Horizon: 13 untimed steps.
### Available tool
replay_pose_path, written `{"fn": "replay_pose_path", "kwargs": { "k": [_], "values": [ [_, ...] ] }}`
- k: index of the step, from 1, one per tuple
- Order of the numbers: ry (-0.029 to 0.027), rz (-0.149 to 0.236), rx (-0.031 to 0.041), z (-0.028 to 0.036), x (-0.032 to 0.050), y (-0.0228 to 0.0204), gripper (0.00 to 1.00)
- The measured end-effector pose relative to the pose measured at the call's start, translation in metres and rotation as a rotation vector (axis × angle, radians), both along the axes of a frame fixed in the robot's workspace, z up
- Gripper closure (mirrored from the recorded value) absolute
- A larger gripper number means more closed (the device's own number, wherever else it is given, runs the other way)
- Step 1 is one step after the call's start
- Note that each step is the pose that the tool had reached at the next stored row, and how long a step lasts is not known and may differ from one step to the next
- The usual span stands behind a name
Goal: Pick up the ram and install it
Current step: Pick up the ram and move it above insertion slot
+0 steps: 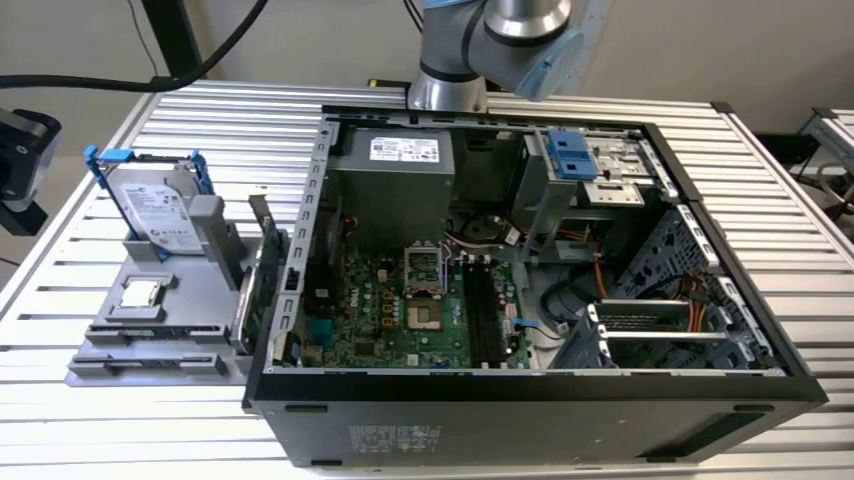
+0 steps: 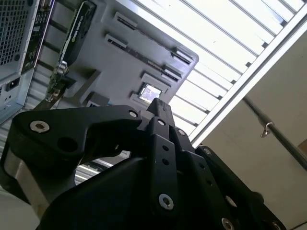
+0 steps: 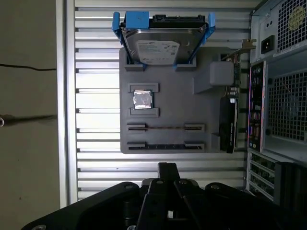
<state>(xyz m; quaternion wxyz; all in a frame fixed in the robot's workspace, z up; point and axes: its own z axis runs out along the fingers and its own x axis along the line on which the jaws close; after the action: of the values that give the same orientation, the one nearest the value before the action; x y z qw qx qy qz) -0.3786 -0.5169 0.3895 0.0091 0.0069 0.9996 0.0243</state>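
**Our pincer faces the gray tray**

We see our pincer with its two fingers pressed together and nothing between them. It is over the striped metal table. Straight ahead of the pincer lies a gray tray. The ram, a thin dark stick, sits in the tray slot closest to the pincer. Just past it, another thin strip sits in a slot like it. Farther on is a small shiny square chip. Farthest from the pincer stands a hard drive with blue sides. A dark card stands on its edge beside the tray, between the tray and the computer box.
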Motion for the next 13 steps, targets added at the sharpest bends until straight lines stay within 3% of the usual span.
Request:
{"fn": "replay_pose_path", "kwargs": {
  "k": [9,13],
  "values": [
    [-0.0001,0.003,0.0,0.0,0.0,-0.0002,1.0],
    [0.0001,0.038,-0.0001,0.0,-0.0001,-0.0002,1.0]
  ]
}}
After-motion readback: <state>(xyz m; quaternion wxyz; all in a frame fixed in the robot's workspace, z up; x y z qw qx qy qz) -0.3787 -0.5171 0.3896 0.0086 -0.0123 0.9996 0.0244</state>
